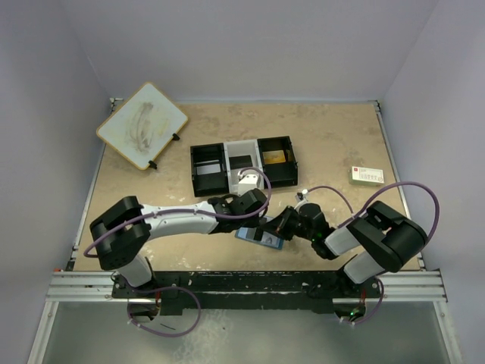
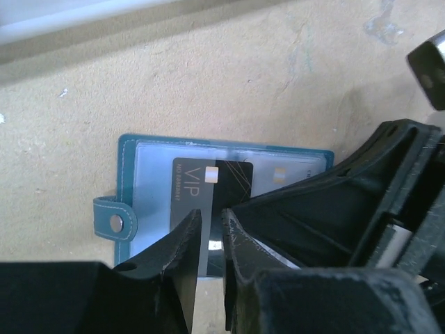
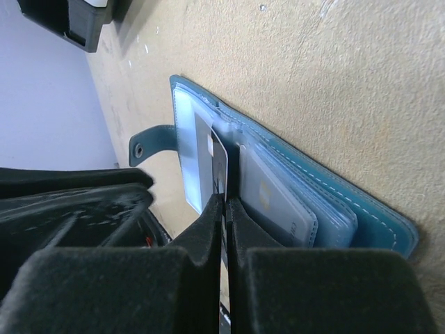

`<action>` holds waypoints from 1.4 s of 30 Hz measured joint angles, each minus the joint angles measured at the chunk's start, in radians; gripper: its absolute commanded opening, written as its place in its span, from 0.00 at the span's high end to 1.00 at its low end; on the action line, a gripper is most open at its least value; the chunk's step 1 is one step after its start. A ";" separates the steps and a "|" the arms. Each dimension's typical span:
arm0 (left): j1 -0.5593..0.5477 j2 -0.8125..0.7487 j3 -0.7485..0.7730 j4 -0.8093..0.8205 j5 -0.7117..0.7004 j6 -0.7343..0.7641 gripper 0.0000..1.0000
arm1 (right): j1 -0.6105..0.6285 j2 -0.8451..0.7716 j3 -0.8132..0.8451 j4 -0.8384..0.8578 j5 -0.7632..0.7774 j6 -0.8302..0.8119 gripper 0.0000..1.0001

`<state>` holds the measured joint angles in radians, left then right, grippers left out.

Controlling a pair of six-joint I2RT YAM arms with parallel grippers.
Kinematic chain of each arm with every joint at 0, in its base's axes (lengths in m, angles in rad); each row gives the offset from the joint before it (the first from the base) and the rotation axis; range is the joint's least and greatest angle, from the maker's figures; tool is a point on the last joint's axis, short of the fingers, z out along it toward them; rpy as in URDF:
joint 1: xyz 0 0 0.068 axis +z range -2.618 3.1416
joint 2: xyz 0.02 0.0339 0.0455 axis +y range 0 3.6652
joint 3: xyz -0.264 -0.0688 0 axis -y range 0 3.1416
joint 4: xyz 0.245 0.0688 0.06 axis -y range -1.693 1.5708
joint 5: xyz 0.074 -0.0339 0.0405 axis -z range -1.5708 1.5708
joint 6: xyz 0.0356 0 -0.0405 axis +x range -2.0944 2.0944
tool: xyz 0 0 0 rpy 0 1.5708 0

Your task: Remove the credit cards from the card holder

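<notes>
From above, you are seeing the card holder [image 1: 259, 236] lying open on the table [image 1: 341, 144] near its front edge, with the left gripper [image 1: 258, 218] and the right gripper [image 1: 280, 225] meeting over it from either side. At the left wrist, a black card [image 2: 208, 182] is sticking out of a pale pocket toward the jaws, which are standing slightly apart just above its near edge, gripping nothing; the snap tab [image 2: 115, 221] is pointing left. At the right wrist, the jaws are clenching the thin edge of that black card, the card holder lying just beyond their tips.
</notes>
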<state>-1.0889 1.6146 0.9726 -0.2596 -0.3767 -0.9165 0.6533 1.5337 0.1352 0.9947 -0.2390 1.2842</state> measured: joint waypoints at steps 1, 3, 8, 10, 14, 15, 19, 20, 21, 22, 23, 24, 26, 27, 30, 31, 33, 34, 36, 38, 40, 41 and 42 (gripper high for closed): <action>0.000 0.011 0.000 0.004 0.003 -0.003 0.87 | 0.000 0.000 0.000 0.001 0.000 0.000 1.00; 0.000 0.043 0.000 0.002 0.003 -0.010 0.88 | 0.000 0.000 0.000 0.002 -0.002 0.001 1.00; 0.000 0.076 -0.034 -0.028 -0.002 -0.029 0.91 | 0.000 0.000 0.000 0.002 -0.003 0.001 0.97; -0.001 0.076 -0.035 -0.027 -0.006 -0.034 0.92 | 0.000 0.000 0.000 0.002 -0.004 0.001 0.95; -0.001 0.076 -0.036 -0.026 -0.010 -0.034 0.93 | 0.000 0.000 0.000 0.003 -0.005 0.000 0.88; -0.001 0.076 -0.037 -0.026 -0.010 -0.034 0.93 | 0.000 0.000 0.001 0.003 -0.005 -0.001 0.87; -0.001 0.076 -0.037 -0.026 -0.010 -0.034 0.94 | 0.000 0.013 0.011 0.006 -0.010 -0.008 0.86; -0.001 0.076 -0.037 -0.026 -0.010 -0.034 0.94 | 0.000 0.019 0.014 0.008 -0.014 -0.010 0.86; -0.001 0.076 -0.037 -0.026 -0.010 -0.034 0.95 | 0.000 0.024 0.016 0.011 -0.016 -0.011 0.86; -0.001 0.076 -0.037 -0.026 -0.010 -0.034 0.95 | 0.000 0.029 0.018 0.016 -0.018 -0.012 0.85; -0.001 0.076 -0.037 -0.026 -0.010 -0.034 0.95 | 0.000 0.033 0.018 0.021 -0.018 -0.012 0.84; -0.001 0.076 -0.037 -0.026 -0.010 -0.034 0.95 | 0.000 0.036 0.018 0.026 -0.020 -0.013 0.83; -0.001 0.076 -0.037 -0.027 -0.010 -0.034 0.95 | 0.000 0.045 0.018 0.039 -0.026 -0.014 0.81; -0.001 0.076 -0.037 -0.026 -0.010 -0.034 0.95 | 0.000 0.050 0.020 0.044 -0.031 -0.015 0.81; -0.003 0.076 -0.037 -0.026 -0.011 -0.034 0.95 | 0.000 0.070 0.024 0.066 -0.046 -0.019 0.82; -0.003 0.076 -0.037 -0.027 -0.011 -0.034 0.96 | 0.000 0.072 0.024 0.069 -0.048 -0.019 0.83; -0.003 0.076 -0.037 -0.026 -0.011 -0.034 0.96 | 0.000 0.081 0.024 0.082 -0.051 -0.019 0.87; -0.003 0.076 -0.037 -0.027 -0.012 -0.034 0.96 | 0.000 0.083 0.024 0.084 -0.051 -0.019 0.88; -0.003 0.076 -0.037 -0.027 -0.013 -0.034 0.96 | 0.000 0.083 0.024 0.084 -0.051 -0.019 0.96; -0.004 0.076 -0.037 -0.027 -0.013 -0.034 0.96 | 0.000 0.082 0.022 0.084 -0.051 -0.019 1.00; -0.005 0.076 -0.037 -0.027 -0.016 -0.034 0.96 | 0.000 0.074 0.022 0.079 -0.051 -0.017 1.00; -0.005 0.076 -0.037 -0.027 -0.017 -0.034 0.96 | 0.000 0.066 0.021 0.074 -0.051 -0.017 1.00; -0.005 0.075 -0.037 -0.027 -0.017 -0.034 0.96 | 0.000 0.054 0.021 0.062 -0.050 -0.017 1.00</action>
<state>-1.0935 1.6897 0.9356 -0.2863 -0.3939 -0.9508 0.6537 1.5879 0.1562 1.0569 -0.2893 1.2675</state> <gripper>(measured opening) 0.044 0.008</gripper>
